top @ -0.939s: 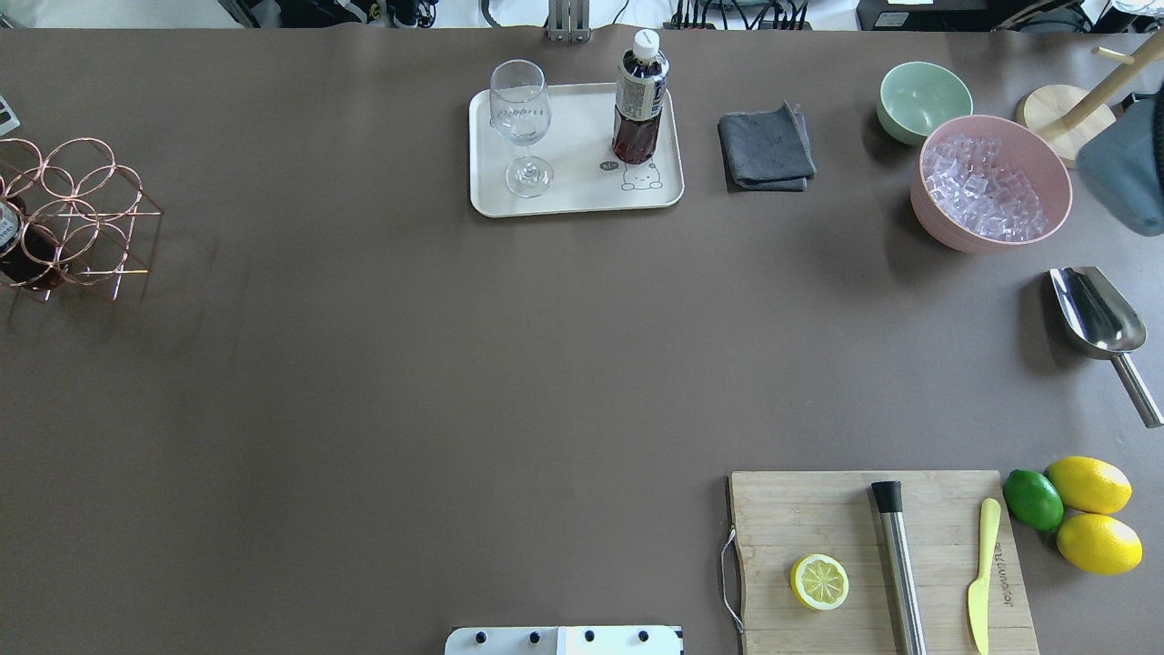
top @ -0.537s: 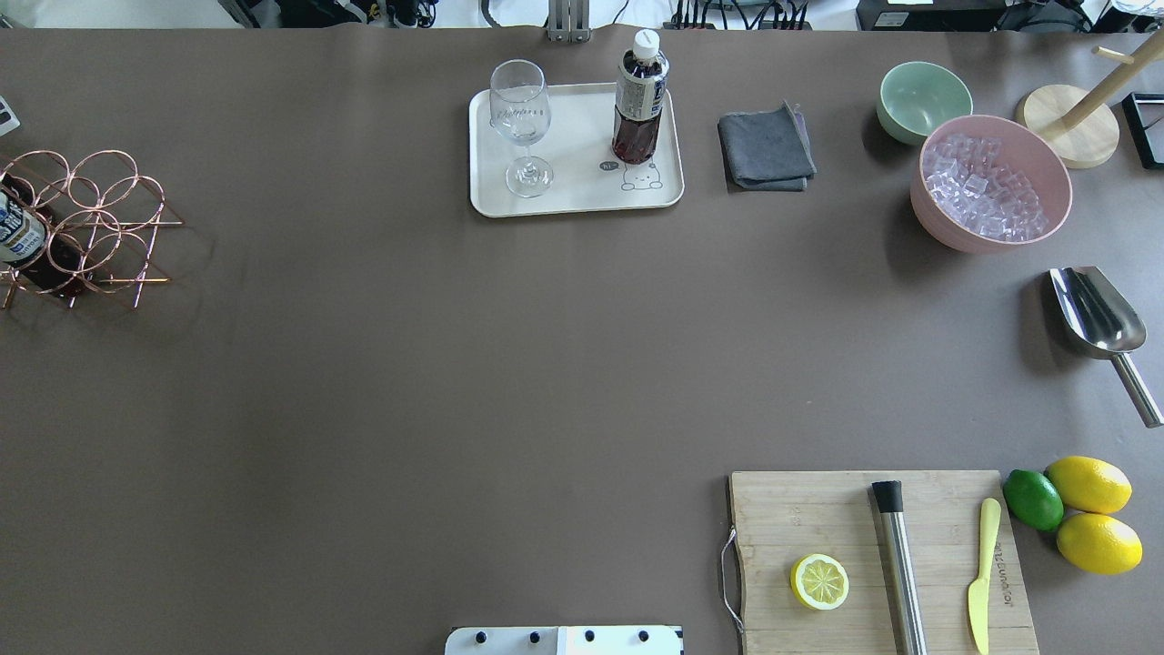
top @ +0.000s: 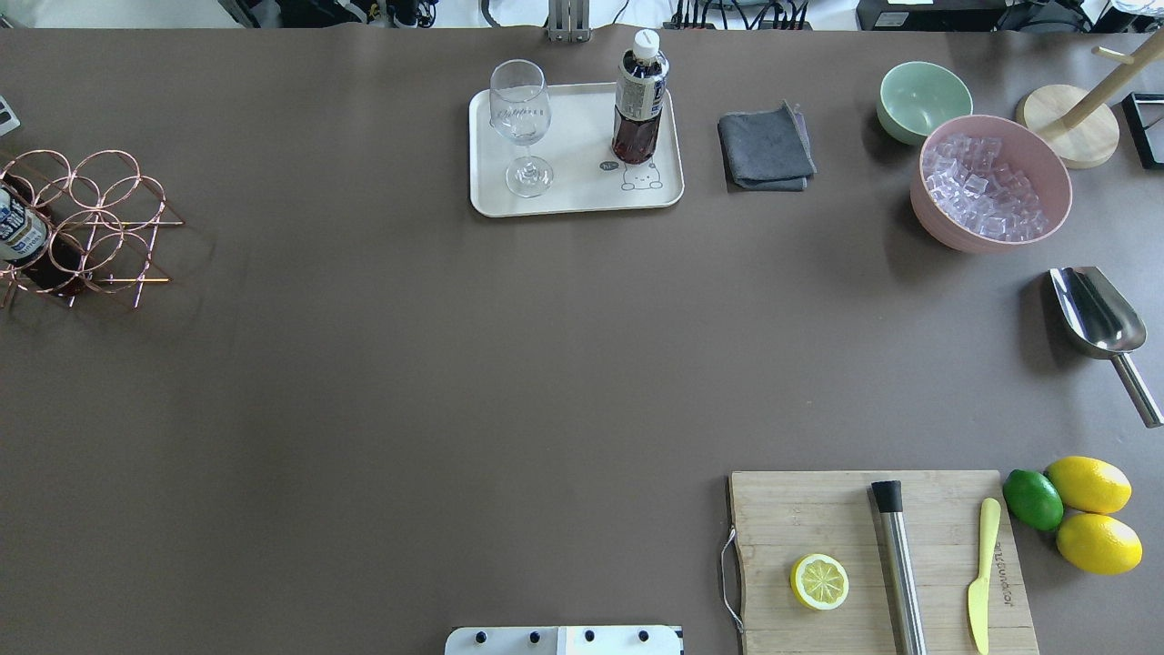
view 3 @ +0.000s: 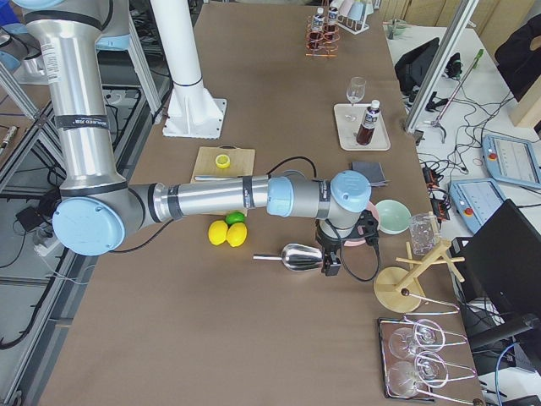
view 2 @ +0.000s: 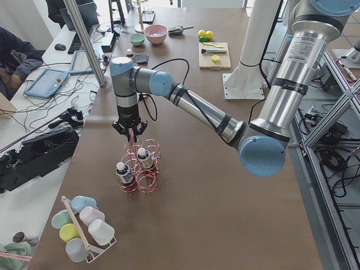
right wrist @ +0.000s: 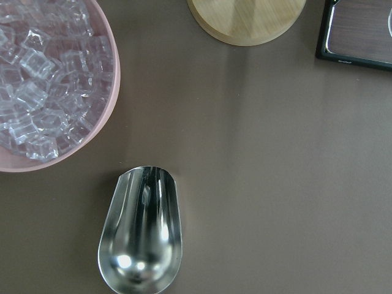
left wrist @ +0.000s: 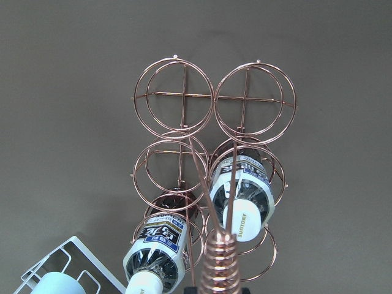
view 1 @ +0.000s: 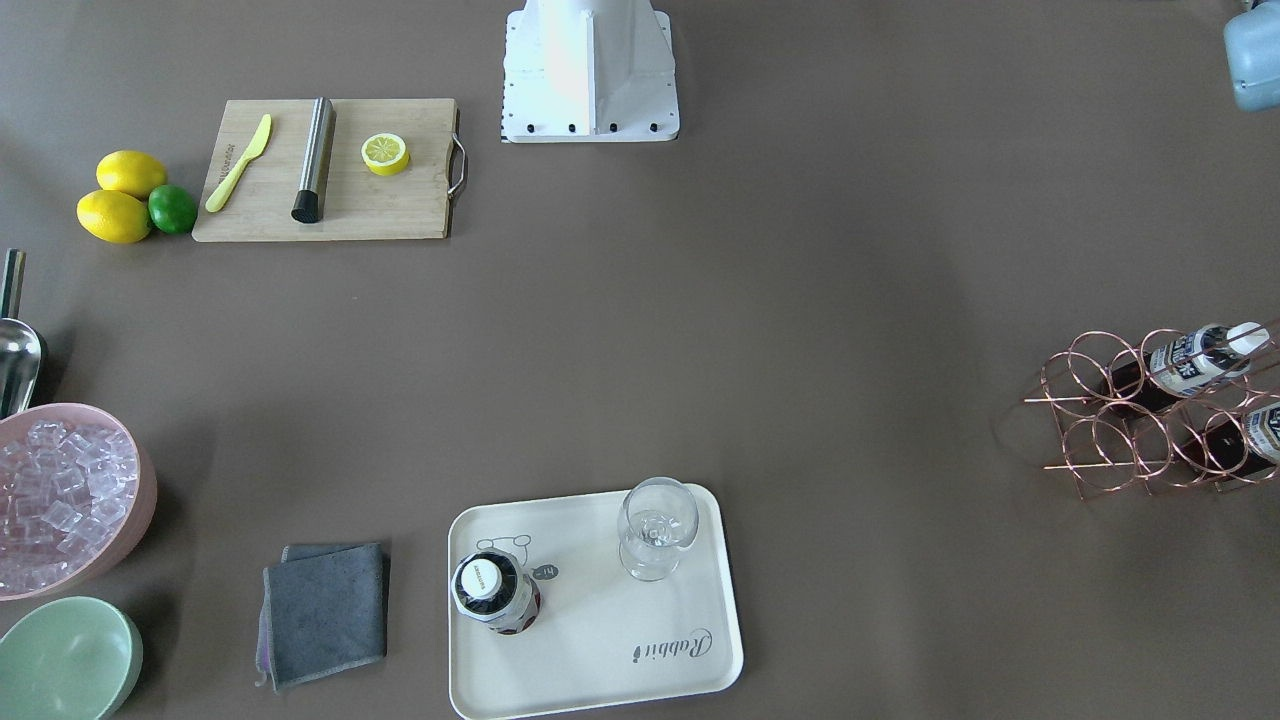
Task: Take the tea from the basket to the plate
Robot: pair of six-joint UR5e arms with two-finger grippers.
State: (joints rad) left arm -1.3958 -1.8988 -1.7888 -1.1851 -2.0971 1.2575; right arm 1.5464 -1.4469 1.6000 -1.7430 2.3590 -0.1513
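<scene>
One tea [top: 639, 100] bottle stands upright on the cream plate [top: 582, 186], also seen in the front view as tea [view 1: 495, 592] on the plate [view 1: 600, 650]. At the table's left end the copper wire basket [top: 86, 223] holds two more bottles [left wrist: 242, 196] [left wrist: 156, 245]. My left gripper [view 2: 129, 130] hangs at the top of the basket's coiled handle [left wrist: 223, 260]; it is closed on the handle. My right gripper [view 3: 331, 262] hovers by the steel scoop [view 3: 296, 256], its state unclear.
A wine glass [top: 520, 118] shares the plate. A grey cloth [top: 766, 150], green bowl [top: 923, 100], pink ice bowl [top: 928, 227] and scoop [top: 1096, 314] sit at the right. A cutting board [top: 818, 518] with half lemon, muddler and knife lies front right, beside whole lemons and a lime.
The basket has shifted a little to the right in the overhead view and turned, then settled. The blue-grey arm part at the right edge has left that view.
</scene>
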